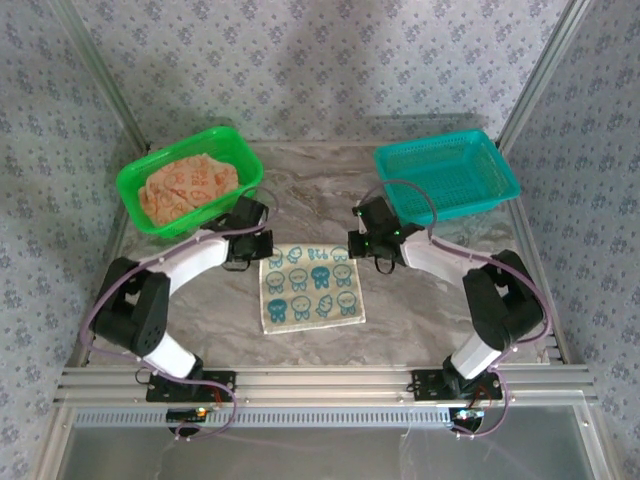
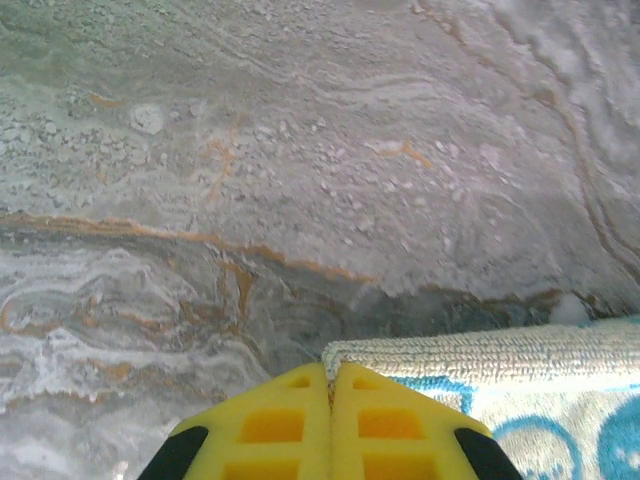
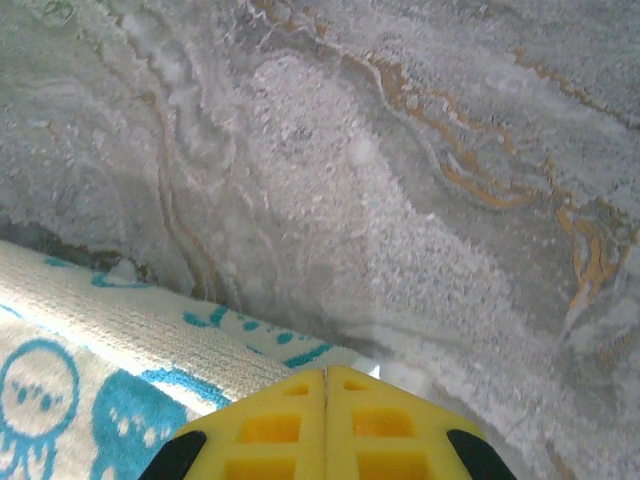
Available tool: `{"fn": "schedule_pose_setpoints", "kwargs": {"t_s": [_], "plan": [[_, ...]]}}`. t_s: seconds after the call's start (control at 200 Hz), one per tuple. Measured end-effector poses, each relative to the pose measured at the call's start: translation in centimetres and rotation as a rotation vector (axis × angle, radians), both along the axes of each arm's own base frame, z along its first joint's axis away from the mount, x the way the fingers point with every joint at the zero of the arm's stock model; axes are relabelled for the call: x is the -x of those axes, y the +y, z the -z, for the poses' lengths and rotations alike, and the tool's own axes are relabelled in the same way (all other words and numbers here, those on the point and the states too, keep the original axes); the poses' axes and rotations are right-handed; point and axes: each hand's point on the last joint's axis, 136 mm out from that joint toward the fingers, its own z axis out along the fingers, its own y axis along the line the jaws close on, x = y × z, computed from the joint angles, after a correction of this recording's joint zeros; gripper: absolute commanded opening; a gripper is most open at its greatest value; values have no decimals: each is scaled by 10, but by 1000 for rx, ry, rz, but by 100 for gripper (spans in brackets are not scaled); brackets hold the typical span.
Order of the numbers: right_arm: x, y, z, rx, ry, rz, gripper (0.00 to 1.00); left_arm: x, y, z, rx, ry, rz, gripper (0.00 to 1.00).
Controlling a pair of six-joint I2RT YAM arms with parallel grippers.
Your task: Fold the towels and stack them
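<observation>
Cream square terry towel with teal cartoon figures (image 1: 310,285) lies mid marble table (image 1: 310,190), far edge raised, between arms. Left gripper (image 2: 330,368) jaws pressed together at its far-left corner; right gripper (image 3: 327,370) likewise at far-right corner. Cloth is caught between left gripper's fingers; cannot tell if cloth is caught between right gripper's. Risks: one corner missed or slipping on lift, so fold skews; uneven pull by arms bunches cloth. Orange bunny-print towel (image 1: 190,185) sits crumpled in green plastic basket (image 1: 130,190).
</observation>
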Motion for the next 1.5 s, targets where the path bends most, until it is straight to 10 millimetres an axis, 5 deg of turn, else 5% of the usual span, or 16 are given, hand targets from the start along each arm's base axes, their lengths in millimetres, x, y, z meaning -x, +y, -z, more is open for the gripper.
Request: {"fn": "schedule_pose_setpoints", "kwargs": {"t_s": [0.994, 1.499], "plan": [[112, -15, -8, -9, -143, -67, 0, 120, -14, -25, -83, -317, 141, 0], [126, -18, 12, 6, -128, -54, 0, 145, -11, -7, -21, -299, 158, 0]]}}
